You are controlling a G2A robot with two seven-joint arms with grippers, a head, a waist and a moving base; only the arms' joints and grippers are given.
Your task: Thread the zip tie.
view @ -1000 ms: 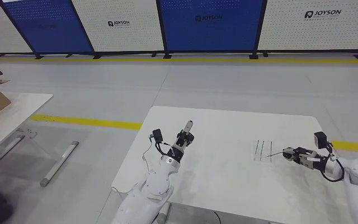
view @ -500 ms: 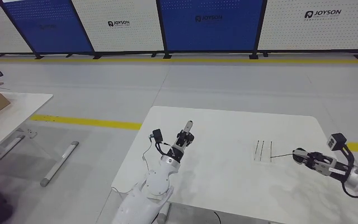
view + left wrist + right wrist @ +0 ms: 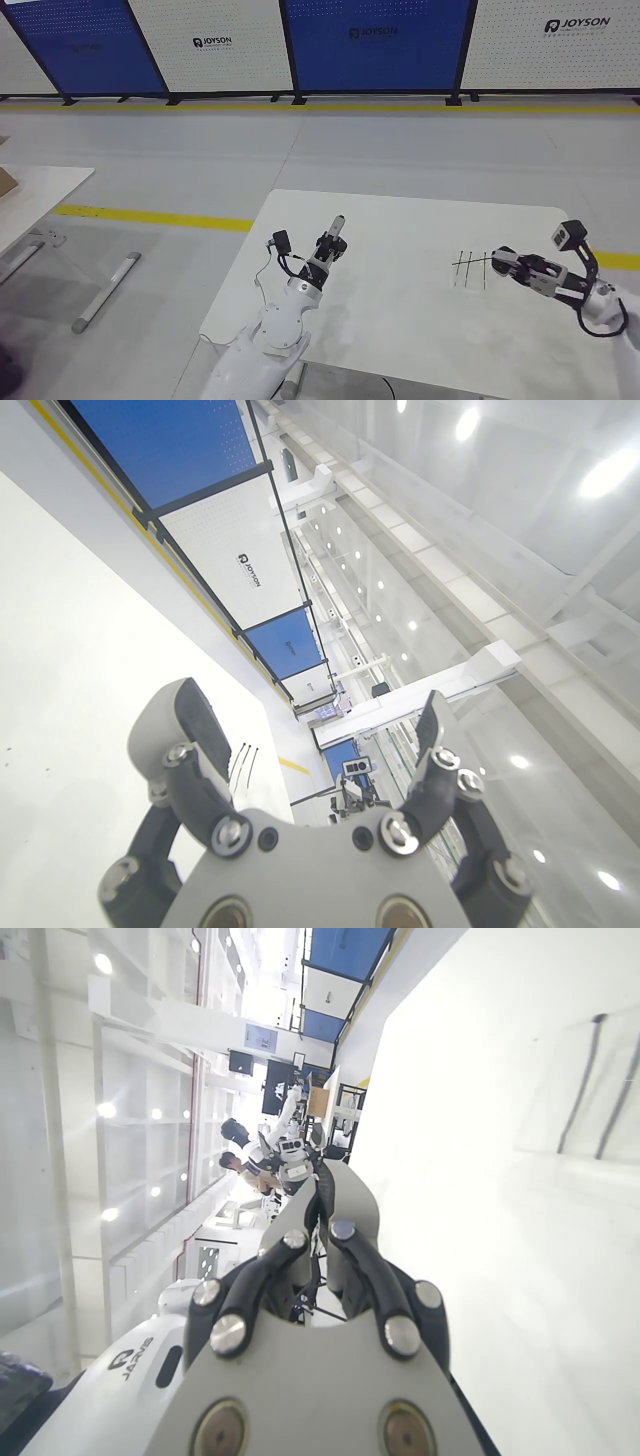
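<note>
Although one zip tie (image 3: 472,263) is already picked up, the threading itself does not look begun. The strip juts out straight from the right gripper (image 3: 497,261), with no loop and no tail fed through a head, as far as can be seen. It lies crosswise over the spare ties (image 3: 461,275), which rest side by side on the right half of the table (image 3: 400,310); it does not touch them. What is left, I judge, is nearly everything: bringing the second arm in, bending the strip round and passing its tail through its head.

The right arm is stretched well above the table, its gripper roughly level and aimed across toward the other arm. Its fingers (image 3: 360,1208) are pressed together on the tie's end.

The left gripper (image 3: 337,224) stands well apart from the tie, over the table's left half, pointing upward and away from the surface. Its fingers (image 3: 197,715) are spread wide with nothing between them.
</note>
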